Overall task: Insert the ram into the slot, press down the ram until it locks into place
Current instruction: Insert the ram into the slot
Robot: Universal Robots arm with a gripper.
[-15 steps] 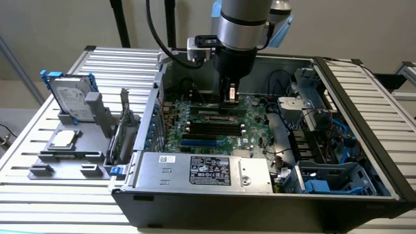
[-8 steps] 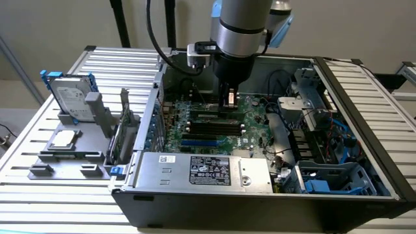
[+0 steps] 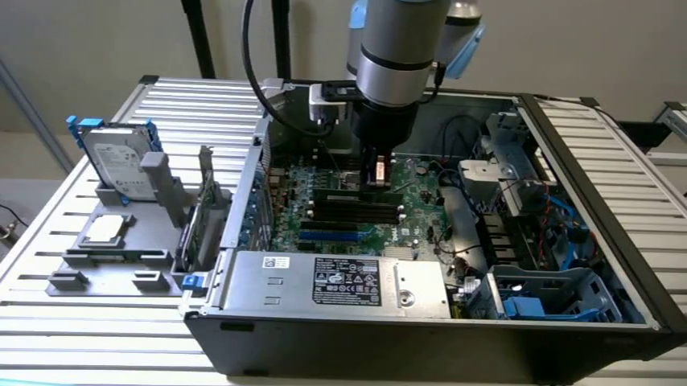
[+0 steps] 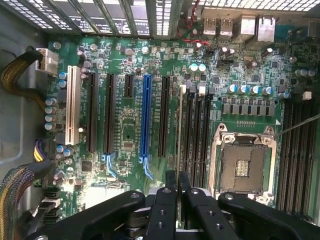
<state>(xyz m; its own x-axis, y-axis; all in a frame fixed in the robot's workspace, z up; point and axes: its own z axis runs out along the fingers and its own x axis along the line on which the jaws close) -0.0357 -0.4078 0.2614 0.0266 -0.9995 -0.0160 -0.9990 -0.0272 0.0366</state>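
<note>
The ram (image 4: 179, 130) is held on its thin edge above the slot (image 4: 183, 91). That slot is the first of four black ones side by side, near the middle of the motherboard (image 4: 125, 135). The gripper (image 4: 177, 186) sits right over it, its fingers (image 4: 169, 195) squeezed narrow on the ram's top edge. A blue socket (image 4: 145, 120) lies on one side and the square chip socket (image 4: 242, 165) on the other. The board sits in an open computer case (image 3: 429, 342).
</note>
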